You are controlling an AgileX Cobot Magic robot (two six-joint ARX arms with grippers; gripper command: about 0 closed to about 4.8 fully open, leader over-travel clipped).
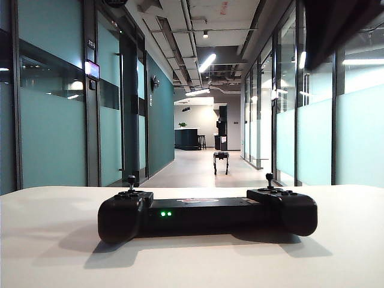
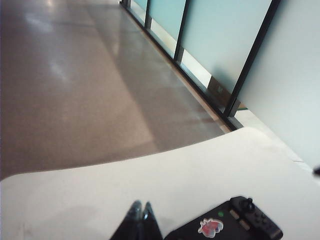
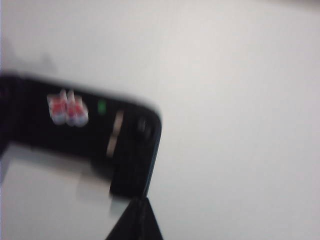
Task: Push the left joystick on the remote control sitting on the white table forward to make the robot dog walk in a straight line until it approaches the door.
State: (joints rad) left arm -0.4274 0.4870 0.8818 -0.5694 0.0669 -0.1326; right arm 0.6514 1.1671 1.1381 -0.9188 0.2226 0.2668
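Right, stock on hand — taken from the ext. view unless noted.

Item 1: remote control [image 1: 207,213], black, lying flat at centre of the white table [image 1: 336,258], two green lights facing the camera. Reddish logo on its top face, clearer in my left wrist view.

Item 2: left joystick [image 1: 131,182], upright on the controller's 9 o'clock end; matching right thumbstick [image 1: 269,179] at the 3 o'clock end. Nothing touching either.

Item 3: robot dog [image 1: 221,161], small, standing on the corridor floor beyond the table, approx. 12 o'clock of the controller, well apart from it.

Item 4: my left gripper [image 2: 141,214] — fingers pressed together, high above the table, well clear of the controller, not touching it.

Item 5: my right gripper [image 3: 139,210] — fingers pressed together, pic blurred, tips well above the table; not touching the controller.
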